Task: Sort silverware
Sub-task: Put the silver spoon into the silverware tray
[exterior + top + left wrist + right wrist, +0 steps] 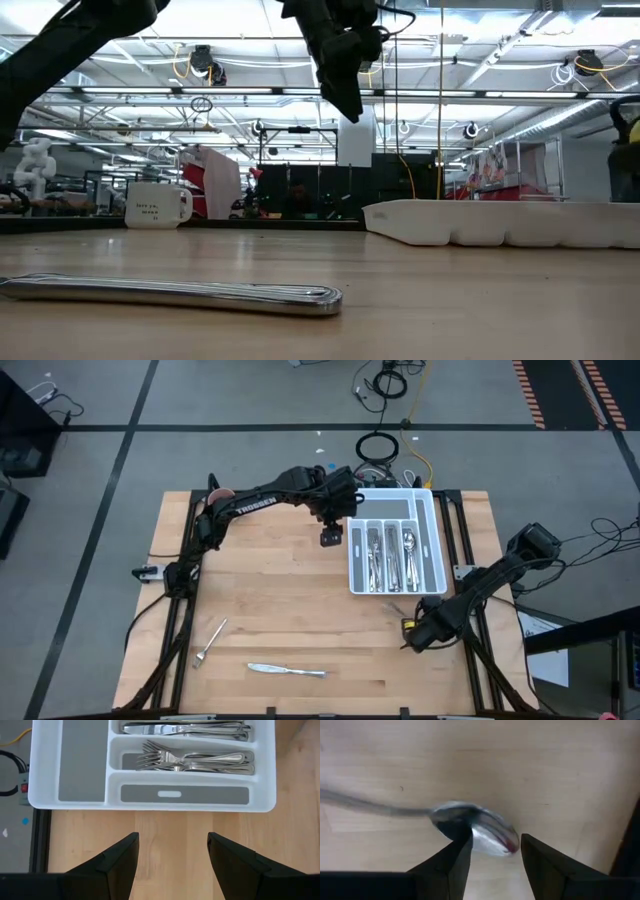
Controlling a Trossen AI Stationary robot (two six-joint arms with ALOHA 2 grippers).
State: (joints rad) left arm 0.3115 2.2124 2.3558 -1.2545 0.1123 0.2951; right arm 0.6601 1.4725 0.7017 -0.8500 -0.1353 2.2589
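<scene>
Near the table's right front corner, my right gripper (411, 641) (492, 840) points down, open, low over a silver spoon (470, 825) lying on the wood. Its fingertips stand either side of the spoon's bowl; the handle (365, 804) runs away to one side. My left gripper (331, 540) (172, 837) hangs open and empty above the table, just left of the white tray (432, 530). The tray holds forks (190, 761), knives (185, 728) and spoons (410, 545) in separate compartments. A fork (208, 642) and a knife (288, 671) (170, 292) lie flat near the front edge. My right gripper comes at the spoon's bowl (492, 839) from above, pointing down, with one fingertip (460, 845) over the bowl's edge. Whether a finger touches the bowl, I cannot tell. The spoon lies flat on the table.
A mug (157, 205) stands at the table's far left corner. Bare wood (280, 590) spreads between the tray and the loose fork and knife. Cables (385, 445) lie on the floor beyond the far edge.
</scene>
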